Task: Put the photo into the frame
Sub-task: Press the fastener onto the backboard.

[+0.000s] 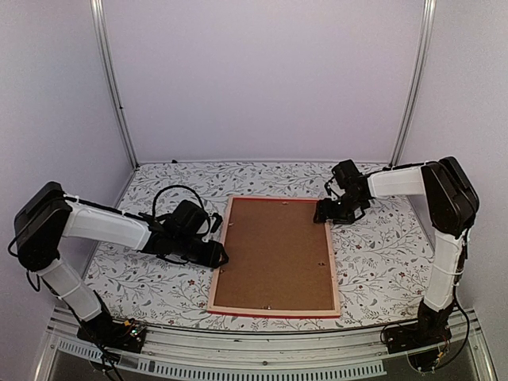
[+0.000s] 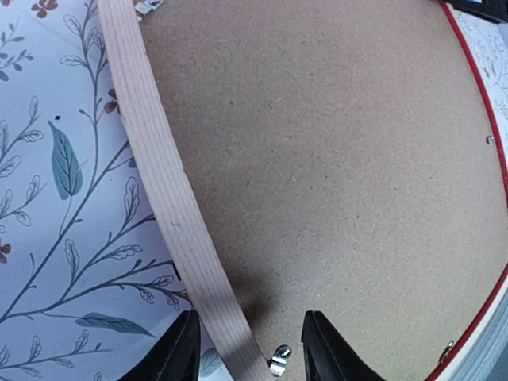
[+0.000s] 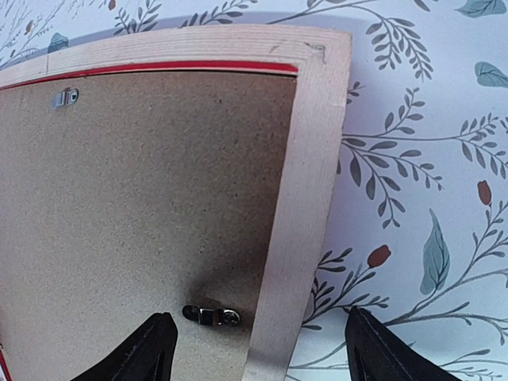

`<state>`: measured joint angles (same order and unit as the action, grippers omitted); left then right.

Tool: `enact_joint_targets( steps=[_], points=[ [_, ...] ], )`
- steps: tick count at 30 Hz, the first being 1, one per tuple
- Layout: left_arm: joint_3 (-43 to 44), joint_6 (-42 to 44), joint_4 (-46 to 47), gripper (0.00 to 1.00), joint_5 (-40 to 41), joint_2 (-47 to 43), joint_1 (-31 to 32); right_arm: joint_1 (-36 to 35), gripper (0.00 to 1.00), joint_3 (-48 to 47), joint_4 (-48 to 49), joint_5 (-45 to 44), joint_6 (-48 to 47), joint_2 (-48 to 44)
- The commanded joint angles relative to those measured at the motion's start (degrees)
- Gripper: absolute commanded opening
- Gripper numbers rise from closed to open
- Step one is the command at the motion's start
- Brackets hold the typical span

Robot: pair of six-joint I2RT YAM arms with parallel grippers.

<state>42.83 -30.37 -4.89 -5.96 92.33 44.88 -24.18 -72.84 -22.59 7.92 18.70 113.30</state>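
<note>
The frame (image 1: 219,258) lies face down on the table, pale wood back up, with a brown backing board (image 1: 274,254) set in it. A thin red line shows at its edges. The photo is hidden. My left gripper (image 1: 216,255) is open over the frame's left rail (image 2: 167,198), straddling it beside a small metal clip (image 2: 279,359). My right gripper (image 1: 324,213) is open over the frame's far right corner, straddling the right rail (image 3: 305,214) near another clip (image 3: 213,315). Both are empty.
The table has a white cloth with a leaf and flower print (image 1: 381,254) (image 1: 171,194). A black cable loops behind the left arm. More clips sit along the frame's inner edge (image 3: 65,98). White walls close in the back and sides.
</note>
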Motion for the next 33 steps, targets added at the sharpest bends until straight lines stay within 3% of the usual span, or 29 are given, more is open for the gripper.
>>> enact_joint_targets(
  steps=[1,17,33],
  points=[
    [-1.31,-0.37,2.53,0.47,-0.01,-1.88,0.93,0.19,0.76,-1.75,-0.01,-1.69,1.58,1.96],
    [-1.09,0.54,1.38,0.51,2.93,-1.16,1.09,0.11,0.72,-2.85,1.6,-5.2,3.89,4.19],
    [1.02,0.95,-1.44,0.52,5.76,-0.28,1.11,-1.71,0.71,0.04,-2.9,-9.58,-1.64,2.28]
  ],
)
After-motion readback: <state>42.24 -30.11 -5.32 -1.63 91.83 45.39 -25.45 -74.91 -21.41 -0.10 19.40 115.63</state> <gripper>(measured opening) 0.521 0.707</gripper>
